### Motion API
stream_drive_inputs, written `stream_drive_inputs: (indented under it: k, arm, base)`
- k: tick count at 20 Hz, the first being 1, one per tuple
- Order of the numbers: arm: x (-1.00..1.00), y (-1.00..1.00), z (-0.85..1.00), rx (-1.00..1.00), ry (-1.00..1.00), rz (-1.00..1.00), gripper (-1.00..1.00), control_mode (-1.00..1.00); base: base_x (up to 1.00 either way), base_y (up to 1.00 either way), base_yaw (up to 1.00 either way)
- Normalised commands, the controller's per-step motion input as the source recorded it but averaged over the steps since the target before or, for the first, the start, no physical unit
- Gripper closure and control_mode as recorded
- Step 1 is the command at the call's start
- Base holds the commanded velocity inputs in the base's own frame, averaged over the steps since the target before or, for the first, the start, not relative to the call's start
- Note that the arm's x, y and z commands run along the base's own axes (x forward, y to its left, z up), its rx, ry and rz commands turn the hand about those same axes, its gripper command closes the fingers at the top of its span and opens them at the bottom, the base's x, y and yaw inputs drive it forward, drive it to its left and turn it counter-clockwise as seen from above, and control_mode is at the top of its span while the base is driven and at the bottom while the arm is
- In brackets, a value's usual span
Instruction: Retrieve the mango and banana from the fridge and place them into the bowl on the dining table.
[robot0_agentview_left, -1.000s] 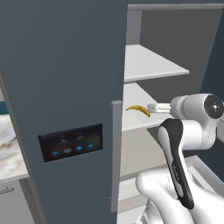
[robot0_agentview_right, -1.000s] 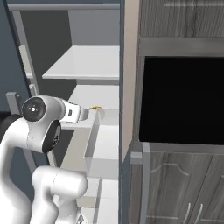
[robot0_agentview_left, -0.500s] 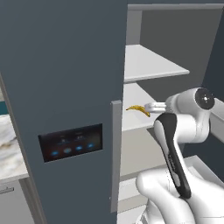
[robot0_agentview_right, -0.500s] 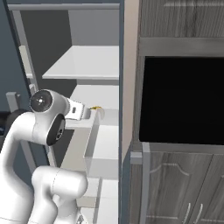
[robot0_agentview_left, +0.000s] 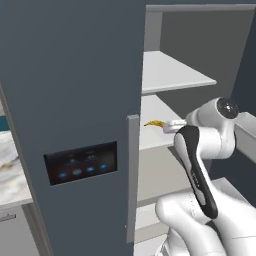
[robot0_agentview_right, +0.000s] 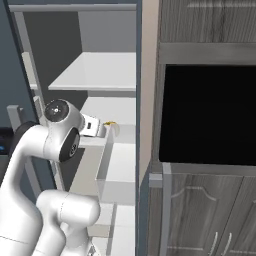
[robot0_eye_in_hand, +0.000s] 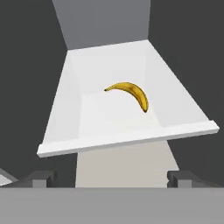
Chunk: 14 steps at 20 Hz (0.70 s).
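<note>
The white jointed arm rises from the base, bends at a dark elbow and reaches forward into the open compartment of the tall dark slate-blue fridge (robot0_agentview_left: 75, 100), its wrist level with the middle white shelf (robot0_agentview_left: 155, 135). The hand (robot0_eye_in_hand: 111, 177) points along that shelf — its two small dark fingertips (robot0_eye_in_hand: 39, 177) stand far apart at the bottom of the hand view, wide open with nothing between them.

The slim curved yellow banana with dark tips (robot0_eye_in_hand: 130, 93) lies alone on the white shelf surface, ahead of the hand and well clear of the fingertips. In the left base view its tip (robot0_agentview_left: 154, 123) shows just past the edge of the closed door, close in front of the wrist; in the right base view a small yellow spot (robot0_agentview_right: 110, 122) sits just beyond the hand.

Compared with a second ago, the arm's upper joint has swung further toward the fridge interior and the wrist has pushed closer to the banana — the fruit itself has not shifted, and the hand stays as wide as before.
</note>
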Motion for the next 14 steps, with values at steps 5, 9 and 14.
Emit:
stream_drive_inputs:
  k: [5, 9, 14]
  arm:
    - [0.00, 0.00, -0.18, -0.06, 0.00, 0.13, -1.00, -1.00]
    - [0.10, 0.00, -0.10, -0.06, 0.01, 0.08, -1.00, -1.00]
    - [0.35, 0.00, -0.06, -0.05, 0.10, 0.02, -1.00, -1.00]
  base:
    - [0.00, 0.00, 0.00]
    - [0.00, 0.00, 0.00]
    - [0.00, 0.00, 0.00]
